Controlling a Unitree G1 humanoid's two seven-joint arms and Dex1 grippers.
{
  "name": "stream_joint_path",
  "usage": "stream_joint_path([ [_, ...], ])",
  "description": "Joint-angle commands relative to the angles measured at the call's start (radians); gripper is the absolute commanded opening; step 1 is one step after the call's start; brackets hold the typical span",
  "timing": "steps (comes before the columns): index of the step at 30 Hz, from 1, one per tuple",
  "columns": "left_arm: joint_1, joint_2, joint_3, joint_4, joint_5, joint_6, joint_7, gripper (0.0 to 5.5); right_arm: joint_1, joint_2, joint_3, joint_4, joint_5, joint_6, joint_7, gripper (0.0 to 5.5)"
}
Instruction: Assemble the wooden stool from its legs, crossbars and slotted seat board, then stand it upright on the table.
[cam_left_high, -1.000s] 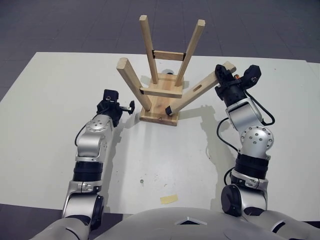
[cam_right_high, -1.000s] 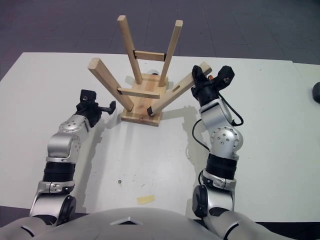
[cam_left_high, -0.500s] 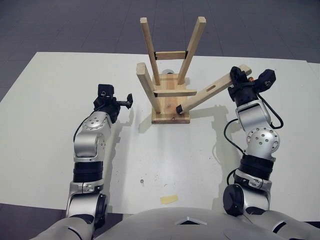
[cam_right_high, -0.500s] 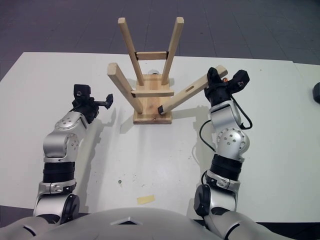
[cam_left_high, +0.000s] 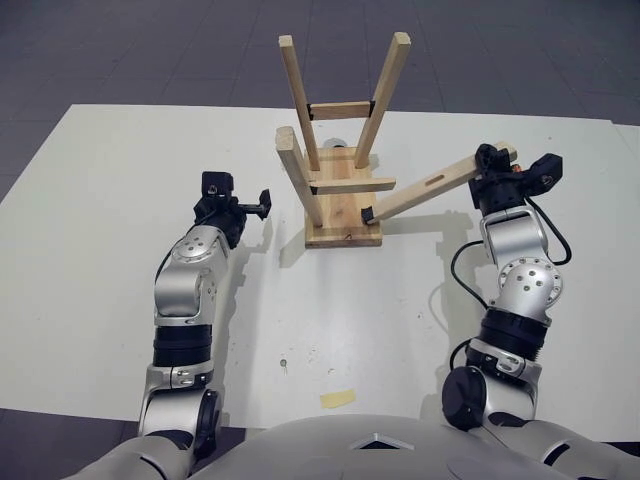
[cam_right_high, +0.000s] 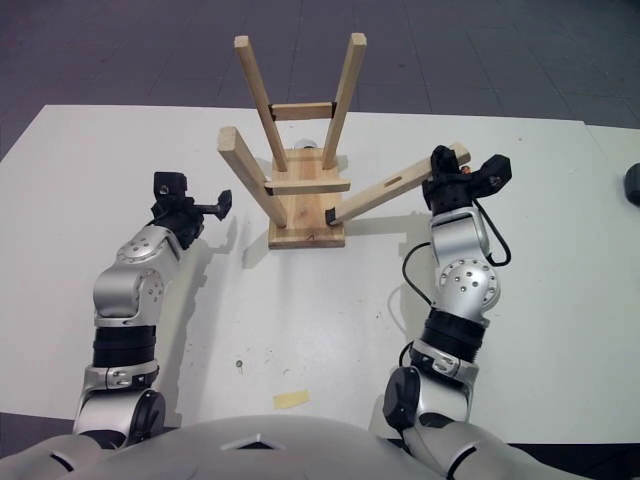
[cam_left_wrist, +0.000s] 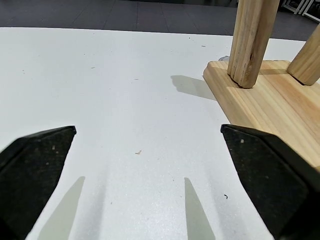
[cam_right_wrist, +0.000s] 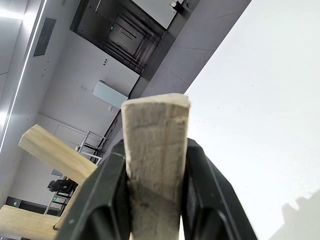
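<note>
The stool stands upside down on the white table (cam_left_high: 100, 200), its seat board (cam_left_high: 343, 226) lying flat. Three legs rise from it: two at the back joined by a crossbar (cam_left_high: 340, 110), and a front-left leg (cam_left_high: 298, 175) with a second crossbar (cam_left_high: 350, 185) sticking out from it, its right end free. The fourth leg (cam_left_high: 430, 185) slants from the board's right corner up to the right. My right gripper (cam_left_high: 492, 165) is shut on its upper end (cam_right_wrist: 156, 140). My left gripper (cam_left_high: 255, 203) hovers open left of the board (cam_left_wrist: 270, 100), with nothing between its fingers (cam_left_wrist: 35, 170).
A scrap of yellow tape (cam_left_high: 337, 398) lies near the table's front edge, with a small dark speck (cam_left_high: 284, 363) beyond it. A dark object (cam_right_high: 632, 185) sits at the far right edge. Bare tabletop stretches to the left and in front of the stool.
The stool has slid to the right and turned a little. My right gripper moved right with the slanted leg, which now leans lower. My left gripper stayed almost in place.
</note>
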Motion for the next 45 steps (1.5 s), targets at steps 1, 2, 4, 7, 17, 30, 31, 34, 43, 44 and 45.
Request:
stream_joint_path([
  [1,-0.017,-0.007,-0.002,-0.003,-0.001,-0.017,-0.01,5.4,0.0,0.016,0.015,0.027,-0.039,-0.039,0.021,1.02],
  [2,-0.019,-0.008,-0.002,-0.003,-0.002,-0.02,-0.012,5.4,0.002,0.014,0.025,0.031,-0.057,-0.048,0.03,1.02],
  [4,-0.021,-0.01,-0.003,-0.003,-0.003,-0.024,-0.015,5.4,0.015,0.004,0.062,0.032,-0.12,-0.066,0.053,1.02],
  [7,-0.025,-0.012,0.0,-0.004,-0.002,-0.031,-0.016,5.4,0.056,-0.021,0.132,0.015,-0.229,-0.088,0.093,1.02],
  [17,-0.02,-0.037,0.019,-0.059,-0.005,-0.03,0.015,5.4,0.232,-0.018,0.297,-0.106,-0.383,-0.067,0.13,1.03],
  [30,-0.035,-0.085,0.041,-0.146,-0.028,-0.014,0.069,5.4,0.257,-0.126,0.459,-0.138,-0.545,0.023,0.15,1.04],
  [31,-0.038,-0.085,0.04,-0.148,-0.028,-0.016,0.069,5.4,0.245,-0.133,0.468,-0.115,-0.556,0.029,0.152,1.04],
  [34,-0.043,-0.083,0.046,-0.159,-0.03,-0.017,0.076,5.4,0.251,-0.159,0.487,-0.095,-0.576,0.041,0.173,1.04],
  [43,-0.069,-0.119,0.085,-0.273,-0.07,0.011,0.132,5.4,0.308,-0.12,0.33,-0.084,-0.414,0.175,0.096,1.04],
  [44,-0.07,-0.122,0.082,-0.282,-0.073,0.014,0.136,5.4,0.314,-0.107,0.306,-0.093,-0.386,0.195,0.071,1.04],
  [45,-0.069,-0.126,0.076,-0.292,-0.074,0.016,0.138,5.4,0.321,-0.095,0.285,-0.113,-0.354,0.219,0.046,1.04],
])
